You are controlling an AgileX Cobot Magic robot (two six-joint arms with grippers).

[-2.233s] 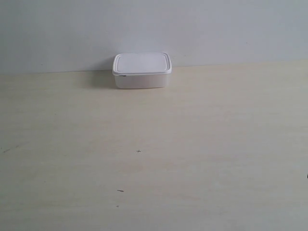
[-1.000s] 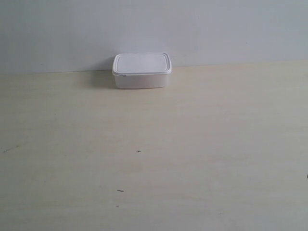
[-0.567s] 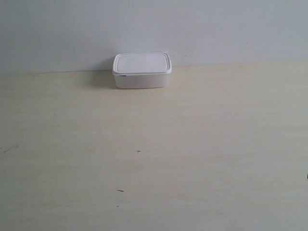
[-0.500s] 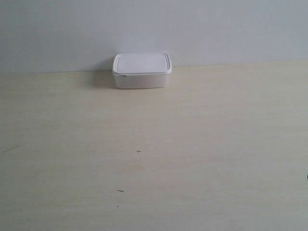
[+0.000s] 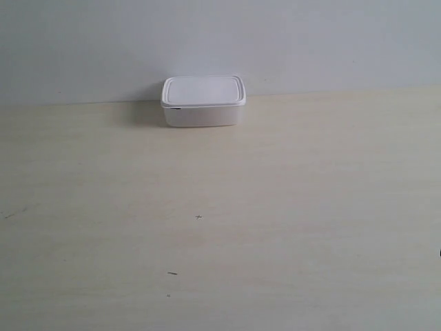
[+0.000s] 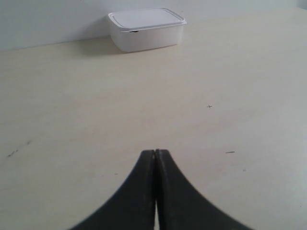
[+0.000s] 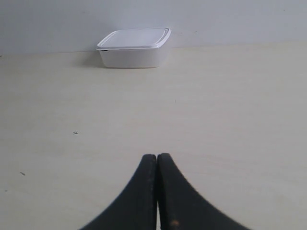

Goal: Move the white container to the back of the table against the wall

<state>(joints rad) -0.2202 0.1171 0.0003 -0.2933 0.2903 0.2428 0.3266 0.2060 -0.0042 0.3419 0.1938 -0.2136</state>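
Note:
The white container (image 5: 202, 101) stands lidded at the back of the table (image 5: 275, 207), close against the grey-white wall (image 5: 310, 41). Both wrist views show the white container (image 6: 146, 28) (image 7: 134, 47) far ahead of the fingers. My left gripper (image 6: 155, 152) is shut with nothing held, its black fingertips pressed together above bare tabletop. My right gripper (image 7: 157, 156) is shut and empty too, well short of the box. Neither arm appears in the exterior view.
A few tiny dark specks (image 5: 198, 217) mark the pale wood-grain surface between the grippers and the box. Nothing else stands on the tabletop in any view.

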